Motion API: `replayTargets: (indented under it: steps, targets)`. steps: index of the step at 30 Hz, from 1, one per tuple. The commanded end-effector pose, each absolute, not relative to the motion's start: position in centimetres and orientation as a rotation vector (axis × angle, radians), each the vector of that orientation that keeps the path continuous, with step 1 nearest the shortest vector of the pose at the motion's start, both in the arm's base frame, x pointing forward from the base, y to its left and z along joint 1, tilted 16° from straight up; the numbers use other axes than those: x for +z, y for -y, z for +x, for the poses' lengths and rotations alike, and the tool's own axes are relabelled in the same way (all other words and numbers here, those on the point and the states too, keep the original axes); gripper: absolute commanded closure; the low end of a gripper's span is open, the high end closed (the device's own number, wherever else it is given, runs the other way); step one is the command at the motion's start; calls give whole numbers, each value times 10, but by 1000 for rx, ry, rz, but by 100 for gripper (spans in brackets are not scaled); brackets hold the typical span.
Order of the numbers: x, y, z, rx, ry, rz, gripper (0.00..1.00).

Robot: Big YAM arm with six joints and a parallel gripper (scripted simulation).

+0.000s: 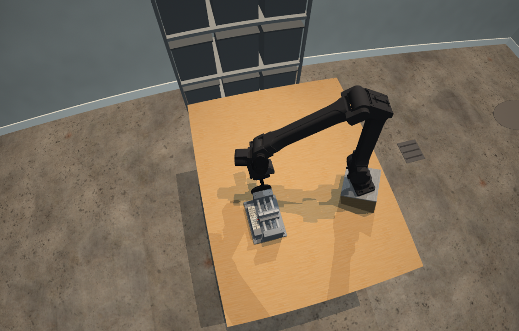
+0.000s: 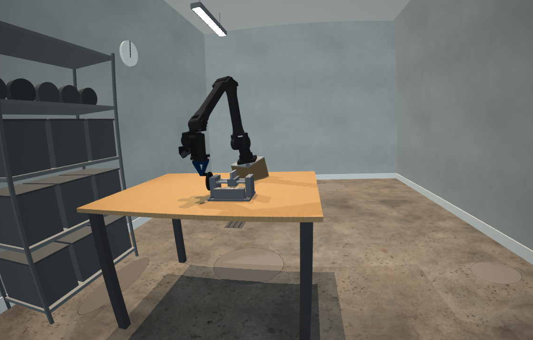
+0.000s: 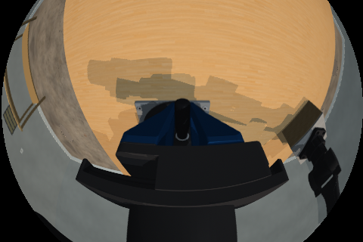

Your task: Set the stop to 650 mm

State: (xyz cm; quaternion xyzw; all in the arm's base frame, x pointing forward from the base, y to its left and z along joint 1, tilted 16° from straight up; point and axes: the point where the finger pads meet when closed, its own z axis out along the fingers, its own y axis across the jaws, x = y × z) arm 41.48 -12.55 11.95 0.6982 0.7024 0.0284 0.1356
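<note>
Black round handwheel (image 1: 261, 189) at the end of the grey metal stop fixture (image 1: 267, 218) nearest the shelf unit, mounted upright on the fixture's end face. Black crank knob (image 3: 181, 118) on that handwheel pinched between the blue fingers of the gripper (image 2: 201, 170), nearly closed and clamped on the knob from above. Grey sliding stop block (image 1: 268, 213) about midway along the fixture's twin rails, beside a printed scale strip (image 1: 253, 216) with a small red marker; figures too small to read, so distance from 650 mm cannot be told.

For good cranking, probably: knob carried round in a true circle about the wheel's axle, wrist free to turn with it, grip firm but not forcing sideways against the axle. Slower near the target mark, to avoid overshoot. Release only with the stop at rest, then straight back off the knob so the wheel is not nudged.

Fixture near the middle of the orange wooden surface (image 1: 314, 255); arm's grey pedestal (image 1: 372, 203) well apart from the fixture.
</note>
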Motion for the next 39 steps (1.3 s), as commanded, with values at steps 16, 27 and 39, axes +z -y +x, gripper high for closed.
replayTargets:
  steps: [16,27,39]
  targets:
    - [115,134,399,99,-2009,2002,94]
    - [97,136,396,85,-2024,2016,94]
    - [88,137,395,85,-2024,2016,94]
